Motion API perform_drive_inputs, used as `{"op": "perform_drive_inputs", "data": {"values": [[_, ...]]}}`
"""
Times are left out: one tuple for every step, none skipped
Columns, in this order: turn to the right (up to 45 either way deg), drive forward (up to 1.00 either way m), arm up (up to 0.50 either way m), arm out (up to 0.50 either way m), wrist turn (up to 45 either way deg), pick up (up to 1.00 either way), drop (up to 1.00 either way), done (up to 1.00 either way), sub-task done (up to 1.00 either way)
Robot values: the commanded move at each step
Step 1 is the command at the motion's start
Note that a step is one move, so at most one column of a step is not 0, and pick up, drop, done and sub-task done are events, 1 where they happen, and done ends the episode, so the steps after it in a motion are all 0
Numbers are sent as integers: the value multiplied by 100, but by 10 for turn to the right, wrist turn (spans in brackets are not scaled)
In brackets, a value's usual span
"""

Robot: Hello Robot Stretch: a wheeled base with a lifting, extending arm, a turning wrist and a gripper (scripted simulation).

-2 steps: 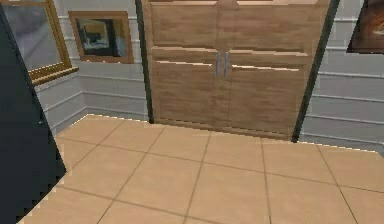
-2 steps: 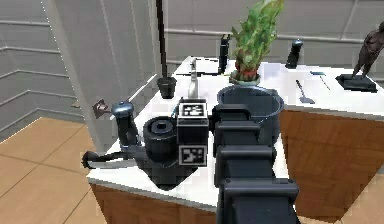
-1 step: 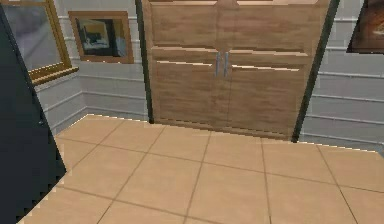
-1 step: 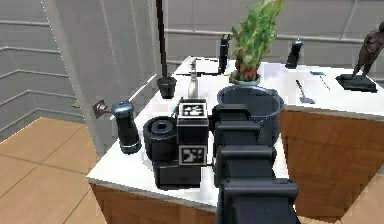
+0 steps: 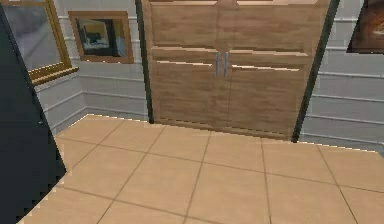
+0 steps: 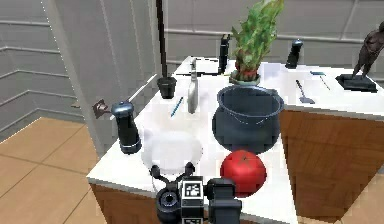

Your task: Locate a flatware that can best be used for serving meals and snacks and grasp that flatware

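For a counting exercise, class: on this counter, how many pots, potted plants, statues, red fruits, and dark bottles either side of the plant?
grey pot: 1
potted plant: 1
statue: 1
red fruit: 1
dark bottles: 2
Total: 6

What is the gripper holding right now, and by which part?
It cannot be told: the gripper sits right at a white dish on the countertop.

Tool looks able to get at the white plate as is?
Probably yes: the tool sits just short of the white plate, nothing between; the red fruit and the dark grinder stand aside.
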Motion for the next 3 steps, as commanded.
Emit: {"op": "perform_drive_inputs", "data": {"values": [[0, 0, 0, 0, 0, 100, 0, 0, 0], [0, 0, 10, 0, 0, 0, 0, 0, 0], [0, 0, 0, 0, 0, 0, 0, 100, 0]]}}
